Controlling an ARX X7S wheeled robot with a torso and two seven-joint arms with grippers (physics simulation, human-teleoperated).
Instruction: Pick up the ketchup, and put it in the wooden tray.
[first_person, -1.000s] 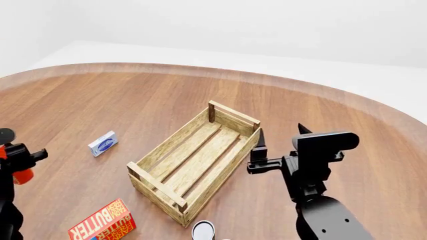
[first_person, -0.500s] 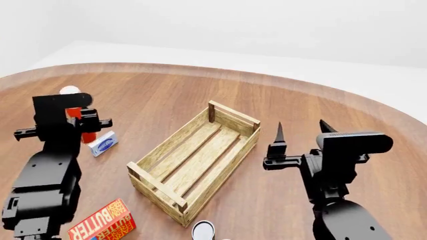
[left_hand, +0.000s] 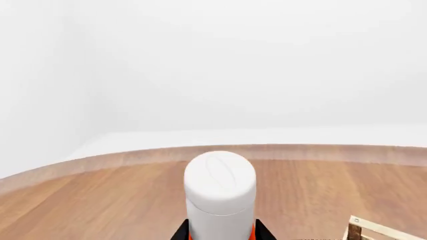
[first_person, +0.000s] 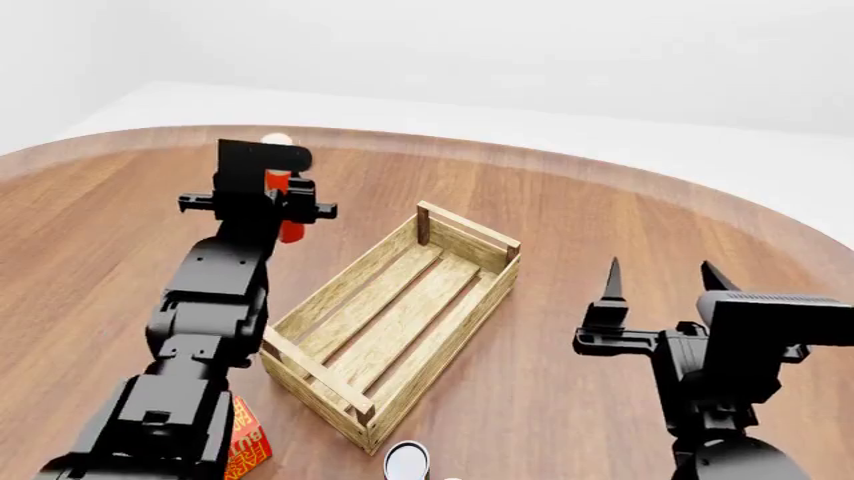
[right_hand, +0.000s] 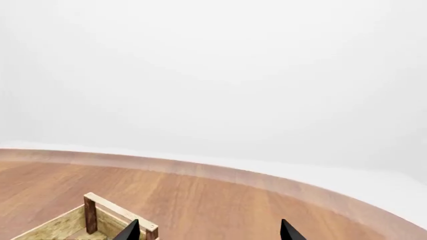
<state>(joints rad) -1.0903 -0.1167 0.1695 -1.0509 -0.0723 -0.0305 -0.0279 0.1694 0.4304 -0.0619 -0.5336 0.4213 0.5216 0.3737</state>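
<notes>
The round wooden table (first_person: 627, 210) is carrying everything, and the wooden tray (first_person: 395, 330) is lying empty on it, set diagonally, well to the right of the left gripper (first_person: 276, 208) and lower than it. That gripper is pinching the ketchup (first_person: 282, 215) upright and holding it in the air, off the table and beyond the tray's left long side, not yet over the slats. In the left wrist view the white cap (left_hand: 219, 187) is rising between the dark fingers (left_hand: 181, 233), with only a sliver of red-orange body showing below it. The right gripper (first_person: 657, 282) is hanging spread and empty well to the right of the tray, its two pointed tips standing upward.

Judging from this, the carry step is in hand: the bottle is lifted but not delivered. The next move probably calls for swinging it sideways over the tray's near rim, lowering it between the side slats, and only then releasing, so that it is not tipping as it lands.

Half hidden behind the left arm, the red butter box (first_person: 247, 446) is showing only fragments of yellow lettering, too cut off to read. The bottle's label is too small to make out. A small white-topped can (first_person: 407, 461) is sitting at the lower edge.
</notes>
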